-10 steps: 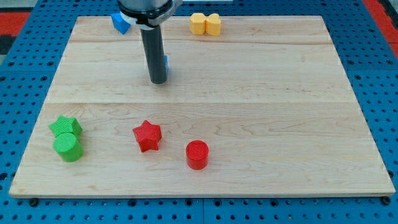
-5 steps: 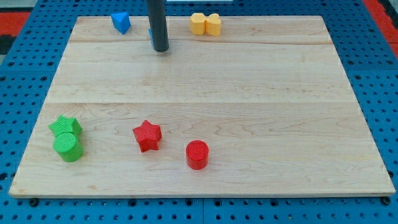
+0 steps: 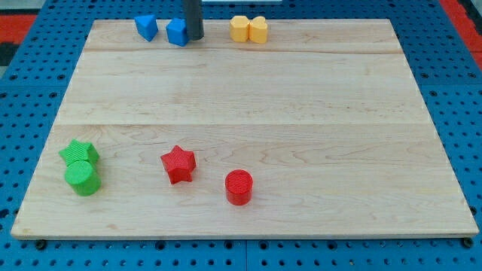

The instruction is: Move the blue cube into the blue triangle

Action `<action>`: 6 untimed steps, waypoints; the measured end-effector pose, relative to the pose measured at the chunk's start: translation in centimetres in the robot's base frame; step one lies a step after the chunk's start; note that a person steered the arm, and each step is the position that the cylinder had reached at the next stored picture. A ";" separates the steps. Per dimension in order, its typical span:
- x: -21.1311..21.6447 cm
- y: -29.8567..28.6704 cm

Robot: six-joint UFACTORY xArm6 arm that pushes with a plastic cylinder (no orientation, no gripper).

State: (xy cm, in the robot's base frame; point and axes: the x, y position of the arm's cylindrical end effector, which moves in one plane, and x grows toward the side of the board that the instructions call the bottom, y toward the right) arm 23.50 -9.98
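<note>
The blue cube point(image 3: 177, 32) sits near the board's top edge, left of centre. The blue triangle point(image 3: 146, 27) stands just to its left, with a small gap between them. My tip point(image 3: 195, 38) is the end of a dark rod that comes down from the view's top. It rests against the blue cube's right side.
Two yellow blocks point(image 3: 248, 29) sit together at the top, right of my tip. A green star-like block point(image 3: 80, 153) and a green cylinder point(image 3: 82, 178) are at the lower left. A red star point(image 3: 178, 164) and a red cylinder point(image 3: 239, 187) lie below the centre.
My tip has moved from the board's upper middle toward the top edge, pushing the blue cube up and left, close to the blue triangle.
</note>
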 end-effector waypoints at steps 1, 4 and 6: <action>0.0 -3.2; 4.0 -1.8; 7.6 -4.1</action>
